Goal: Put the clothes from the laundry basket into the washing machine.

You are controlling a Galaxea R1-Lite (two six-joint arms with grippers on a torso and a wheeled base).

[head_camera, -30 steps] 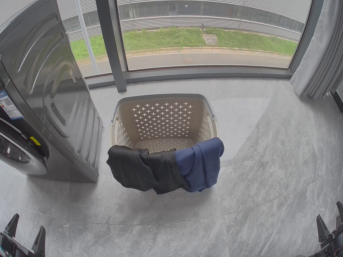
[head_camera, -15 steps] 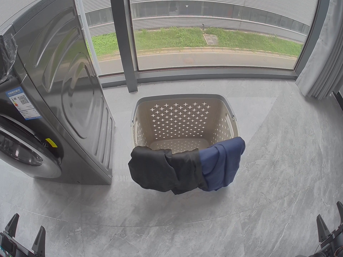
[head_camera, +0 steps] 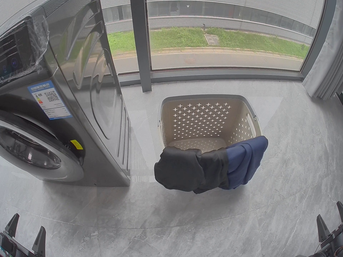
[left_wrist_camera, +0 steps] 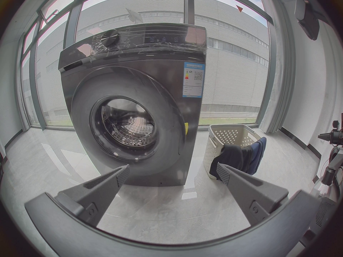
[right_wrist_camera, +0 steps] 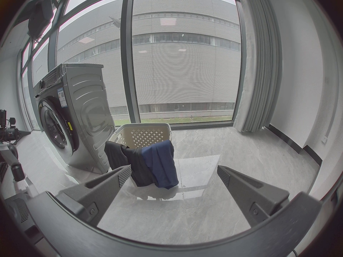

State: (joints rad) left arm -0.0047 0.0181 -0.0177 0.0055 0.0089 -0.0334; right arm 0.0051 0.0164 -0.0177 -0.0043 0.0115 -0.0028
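Note:
A beige laundry basket (head_camera: 207, 115) with star-shaped holes stands on the floor before the window. Over its near rim hang a black garment (head_camera: 187, 170) and a blue garment (head_camera: 246, 159). To its left is the dark grey washing machine (head_camera: 85, 90), whose round glass door (head_camera: 32, 150) looks shut. My left gripper (head_camera: 25, 231) sits low at the near left, open and holding nothing. My right gripper (head_camera: 330, 218) sits low at the near right, open too. From the left wrist the machine's door (left_wrist_camera: 127, 125) faces me; from the right wrist the basket (right_wrist_camera: 143, 136) and clothes (right_wrist_camera: 157, 161) lie ahead.
A tall window with a dark frame post (head_camera: 141, 36) runs behind the basket. A grey curtain (head_camera: 327, 61) hangs at the right. Bare grey marble floor (head_camera: 171, 218) lies between me and the basket.
The whole head view has swung leftward: basket and washing machine appear shifted right, and more of the machine's front shows. Both grippers keep their places in the picture.

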